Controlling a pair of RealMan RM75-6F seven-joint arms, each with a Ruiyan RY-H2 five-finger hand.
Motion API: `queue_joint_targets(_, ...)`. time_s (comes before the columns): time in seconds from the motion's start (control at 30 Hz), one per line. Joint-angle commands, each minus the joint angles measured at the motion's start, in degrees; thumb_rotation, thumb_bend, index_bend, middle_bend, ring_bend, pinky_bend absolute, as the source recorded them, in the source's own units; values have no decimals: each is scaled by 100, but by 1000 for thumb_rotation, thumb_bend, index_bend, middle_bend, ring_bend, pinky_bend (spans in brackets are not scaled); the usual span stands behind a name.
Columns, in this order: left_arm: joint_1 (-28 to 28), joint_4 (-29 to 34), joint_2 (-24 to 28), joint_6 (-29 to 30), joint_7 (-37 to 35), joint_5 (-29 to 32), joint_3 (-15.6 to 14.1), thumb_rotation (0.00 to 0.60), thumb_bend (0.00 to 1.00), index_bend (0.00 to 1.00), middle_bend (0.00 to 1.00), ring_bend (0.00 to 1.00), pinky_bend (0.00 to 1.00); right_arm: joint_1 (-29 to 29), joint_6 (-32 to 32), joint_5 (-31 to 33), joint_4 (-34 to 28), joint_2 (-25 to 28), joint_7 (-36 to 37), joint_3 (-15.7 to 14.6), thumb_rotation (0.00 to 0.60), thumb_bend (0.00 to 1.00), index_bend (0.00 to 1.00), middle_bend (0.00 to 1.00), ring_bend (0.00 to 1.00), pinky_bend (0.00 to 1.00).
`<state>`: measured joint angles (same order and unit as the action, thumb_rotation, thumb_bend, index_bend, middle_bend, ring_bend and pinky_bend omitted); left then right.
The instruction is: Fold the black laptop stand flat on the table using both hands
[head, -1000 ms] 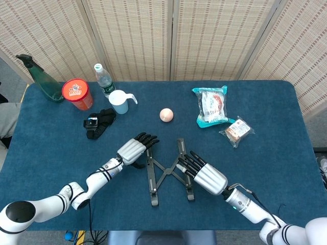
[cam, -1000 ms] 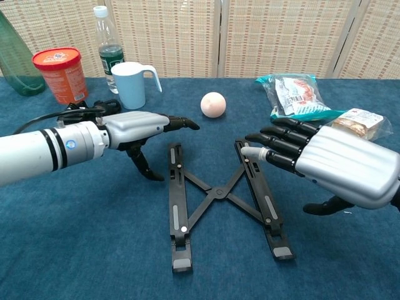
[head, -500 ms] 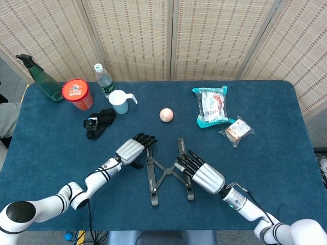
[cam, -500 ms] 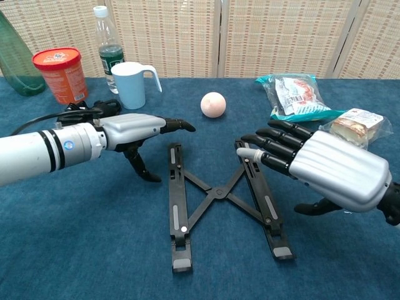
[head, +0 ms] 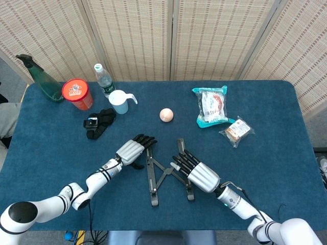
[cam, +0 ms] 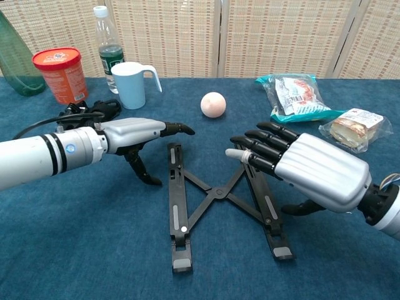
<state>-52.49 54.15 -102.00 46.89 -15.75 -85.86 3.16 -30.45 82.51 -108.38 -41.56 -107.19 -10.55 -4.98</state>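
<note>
We find the black folding laptop stand with two rails joined by a crossed brace (cam: 215, 194) lying low on the blue-covered counter (head: 265, 163), near its front edge and between both hands. Its rails run from the robot toward the far side, feet at the near end, and they are nearer together at the far end. The brace still holds the rails apart, so we judge the fold unfinished.

The left hand (cam: 134, 134) sits just outside the left rail, fingers extended together, thumb down, holding nothing. The right hand (cam: 300, 169) hangs over the right rail, fingers outstretched, also empty; we cannot tell whether it touches the rail. We judge this flanking placement serves to press the rails inward from both sides.
</note>
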Motion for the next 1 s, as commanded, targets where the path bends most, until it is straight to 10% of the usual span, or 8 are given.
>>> queue_joint_targets(0.03, -6, -25, -19, -8, -29, 5, 4, 600, 151, 0, 14, 9, 0, -21, 7, 22, 62, -61, 26, -1, 600, 0, 0, 0, 0, 0)
queue_joint_targets(1.0, -33, -15, -42, 0, -252, 13, 27, 600, 151, 0, 14, 11, 0, -316, 222, 241, 362, -613, 119, 189, 600, 0, 0, 0, 0, 0)
